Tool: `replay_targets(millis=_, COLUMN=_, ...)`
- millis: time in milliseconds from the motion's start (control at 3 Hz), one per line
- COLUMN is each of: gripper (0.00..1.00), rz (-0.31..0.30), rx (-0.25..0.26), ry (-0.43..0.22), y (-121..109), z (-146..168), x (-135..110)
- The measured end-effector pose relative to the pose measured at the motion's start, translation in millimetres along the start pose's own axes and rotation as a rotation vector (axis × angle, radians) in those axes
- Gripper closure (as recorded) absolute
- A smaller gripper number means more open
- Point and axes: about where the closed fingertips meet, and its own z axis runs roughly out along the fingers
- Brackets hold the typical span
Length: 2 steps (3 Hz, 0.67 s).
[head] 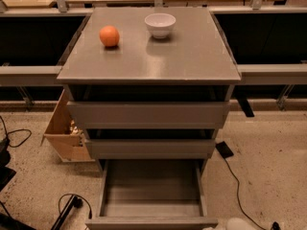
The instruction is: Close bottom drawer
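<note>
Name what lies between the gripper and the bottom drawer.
Nothing: in the camera view the gripper sits at the bottom edge, close beside the bottom drawer front's right corner.

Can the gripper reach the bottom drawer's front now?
Probably yes: the gripper sits at the picture's lower edge, just right of the front of the open bottom drawer, with nothing visible between them.

A speckled beige floor (273, 147) under a grey metal cabinet (192, 56).
Black cables (238, 186) are trailing across it; a light wooden box (64, 128) is sitting at left; the white gripper (240, 223) is showing at bottom right.
</note>
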Motion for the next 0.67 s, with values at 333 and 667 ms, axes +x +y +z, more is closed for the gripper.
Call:
replay_targets(millis=333, gripper=1.0, rz=-0.047, rx=0.002, ry=-0.05, y=-20, z=28, x=0)
replay_targets(millis=667, gripper=1.0, rz=-0.116, rx=0.027, ry=-0.093, y=-43, z=42, x=-17)
